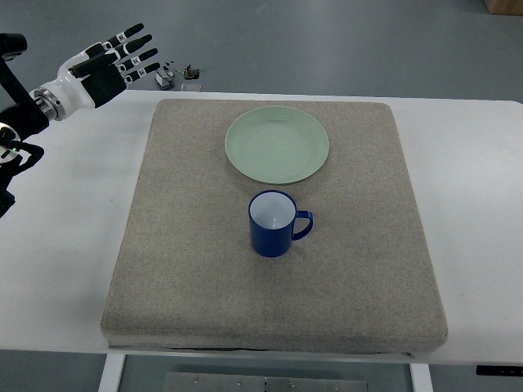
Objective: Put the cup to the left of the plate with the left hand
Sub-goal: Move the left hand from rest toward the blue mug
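Here, a blue cup (272, 223) stands upright near the middle of a grey felt mat (196, 269) that covers most of a white table (73, 245), its handle pointing toward the mat's right edge and its white inside showing. Just beyond it, toward the mat's far edge, lies a pale green plate (277, 144); the two are close but apart, the cup a little nearer the robot's side and roughly in line with the plate's centre.

The left hand (110, 64) (black palm, white wrist, fingers tipped with small white tags) hangs over the table's far left corner, off the mat altogether, with its fingers stretched out straight and spread, holding nothing. The cup sits well apart from it, down and to the right across the mat's far left corner.

A few small objects (176, 75) lie on the floor past the table's far edge, too small to make out.
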Controlling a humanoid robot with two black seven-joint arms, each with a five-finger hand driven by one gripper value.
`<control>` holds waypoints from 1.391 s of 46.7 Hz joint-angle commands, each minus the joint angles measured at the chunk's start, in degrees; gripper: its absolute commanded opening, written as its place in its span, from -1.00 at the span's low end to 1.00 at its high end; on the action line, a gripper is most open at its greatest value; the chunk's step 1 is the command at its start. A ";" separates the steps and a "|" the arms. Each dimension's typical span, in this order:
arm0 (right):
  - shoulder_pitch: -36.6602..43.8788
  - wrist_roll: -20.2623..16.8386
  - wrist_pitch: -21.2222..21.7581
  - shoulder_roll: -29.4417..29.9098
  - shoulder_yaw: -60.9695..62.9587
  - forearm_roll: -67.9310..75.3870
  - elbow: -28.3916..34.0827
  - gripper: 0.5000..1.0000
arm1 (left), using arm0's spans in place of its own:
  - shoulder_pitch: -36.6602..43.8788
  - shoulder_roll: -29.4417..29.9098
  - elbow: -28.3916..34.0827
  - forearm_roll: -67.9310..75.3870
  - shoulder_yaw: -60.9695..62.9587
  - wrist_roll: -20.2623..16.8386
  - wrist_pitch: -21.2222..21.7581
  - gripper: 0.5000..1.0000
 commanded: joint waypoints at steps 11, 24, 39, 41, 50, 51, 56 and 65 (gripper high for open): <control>0.00 0.00 0.00 0.00 -0.01 -0.01 0.00 0.73 | 0.12 -0.60 -0.90 -0.45 0.07 -0.54 0.00 0.99; 0.00 0.00 0.00 0.00 -0.01 -0.01 0.00 0.73 | 1.26 -0.87 -2.04 0.25 1.91 -0.71 0.00 0.99; 0.00 0.00 0.00 0.00 -0.01 -0.01 0.00 0.73 | 12.07 5.81 -19.09 12.28 6.05 -8.44 0.00 0.99; 0.00 0.00 0.00 0.00 -0.01 -0.01 0.00 0.73 | 14.00 6.43 -21.28 15.01 5.79 -10.55 0.00 0.99; 0.00 0.00 0.00 0.00 -0.01 -0.01 0.00 0.73 | 22.70 7.84 -31.48 28.28 1.22 -16.09 0.00 0.99; 0.00 0.00 0.00 0.00 -0.01 -0.01 0.00 0.73 | 23.41 7.75 -32.45 29.60 0.95 -16.62 0.00 0.99; 0.00 0.00 0.00 0.00 -0.01 -0.01 -0.09 0.73 | 26.13 7.13 -36.75 34.43 1.04 -20.30 0.00 0.99; 0.00 0.00 0.00 0.00 -0.01 -0.01 0.00 0.73 | 27.02 3.18 -38.34 40.06 1.65 -21.98 0.00 0.99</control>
